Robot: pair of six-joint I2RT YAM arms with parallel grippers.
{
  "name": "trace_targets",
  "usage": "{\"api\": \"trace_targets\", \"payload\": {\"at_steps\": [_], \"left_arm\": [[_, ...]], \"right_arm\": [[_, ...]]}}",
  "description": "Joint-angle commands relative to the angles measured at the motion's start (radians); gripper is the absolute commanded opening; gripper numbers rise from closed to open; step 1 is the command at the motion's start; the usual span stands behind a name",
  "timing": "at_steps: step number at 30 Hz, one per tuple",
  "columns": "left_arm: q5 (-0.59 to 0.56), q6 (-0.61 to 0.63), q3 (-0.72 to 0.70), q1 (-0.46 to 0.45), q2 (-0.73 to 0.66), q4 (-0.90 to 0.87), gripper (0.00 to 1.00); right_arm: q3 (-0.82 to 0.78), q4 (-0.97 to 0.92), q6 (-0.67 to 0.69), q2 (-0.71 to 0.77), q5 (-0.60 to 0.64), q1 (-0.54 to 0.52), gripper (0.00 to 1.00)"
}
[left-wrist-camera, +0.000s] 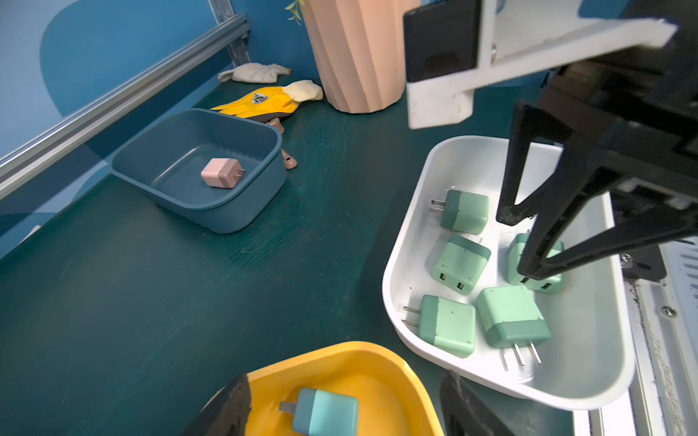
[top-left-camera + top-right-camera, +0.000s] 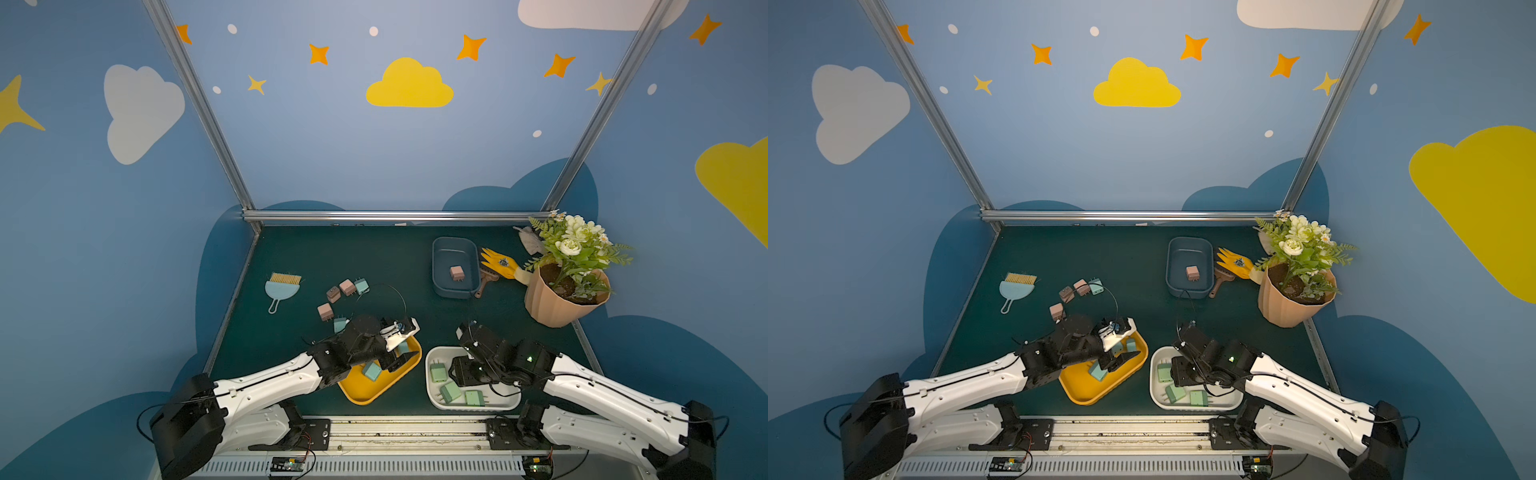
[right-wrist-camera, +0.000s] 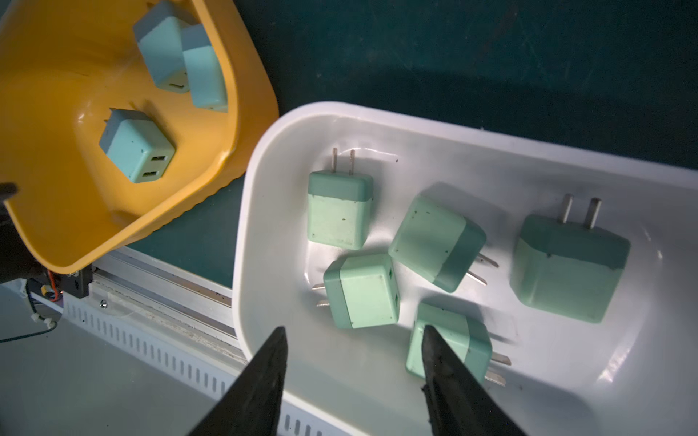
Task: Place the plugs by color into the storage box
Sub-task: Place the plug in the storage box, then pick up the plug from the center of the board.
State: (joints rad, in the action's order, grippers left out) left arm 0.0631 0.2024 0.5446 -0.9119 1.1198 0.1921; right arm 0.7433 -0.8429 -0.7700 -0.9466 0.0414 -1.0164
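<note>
My left gripper (image 1: 345, 381) hangs open over the yellow tray (image 2: 361, 395). A light-blue plug (image 1: 326, 411) lies loose in the tray below its jaws, and more blue plugs (image 3: 138, 151) rest there. Over the white tray (image 3: 491, 132), my right gripper (image 3: 354, 330) is open with nothing between its fingers. Several mint-green plugs (image 3: 340, 211) lie in that tray. One pink plug (image 2: 456, 272) sits in the dark blue box (image 2: 440, 249) at the back. Loose pink plugs (image 2: 347, 286) and light-blue plugs (image 2: 360, 285) lie on the mat at left centre.
A light-blue dustpan (image 2: 281, 289) lies at the left. At the back right stand a ribbed flower pot (image 2: 557, 303), a yellow glove (image 2: 500, 262) and a small brush (image 2: 486, 280) beside the blue box. An aluminium rail (image 2: 407, 432) runs along the front edge.
</note>
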Motion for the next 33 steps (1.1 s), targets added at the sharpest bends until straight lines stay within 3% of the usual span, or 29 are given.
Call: {"api": "trace_targets", "payload": {"at_steps": [1,10,15,21,29,33], "left_arm": [[-0.077,-0.031,-0.009,0.001,-0.043,-0.025,0.79],[-0.121,-0.057,0.045,0.047,-0.062,-0.130,0.83],[-0.099,-0.104,0.103,0.136,-0.045,-0.222,0.83],[-0.026,-0.145,0.215,0.276,-0.005,-0.404,0.85],[0.121,-0.185,0.286,0.416,0.063,-0.440,0.78],[0.118,-0.189,0.329,0.447,0.114,-0.467,0.78]], "right_arm": [[0.040,0.074,0.074,-0.018,0.000,-0.008,0.57],[0.113,0.254,0.154,-0.119,0.052,-0.008,0.57],[0.163,0.395,0.300,-0.170,0.084,-0.008,0.57],[0.206,0.462,0.371,-0.185,0.207,0.006,0.63],[0.171,0.614,0.312,-0.212,0.177,0.012,0.65],[0.187,0.648,0.282,-0.261,0.141,0.012,0.66]]}}
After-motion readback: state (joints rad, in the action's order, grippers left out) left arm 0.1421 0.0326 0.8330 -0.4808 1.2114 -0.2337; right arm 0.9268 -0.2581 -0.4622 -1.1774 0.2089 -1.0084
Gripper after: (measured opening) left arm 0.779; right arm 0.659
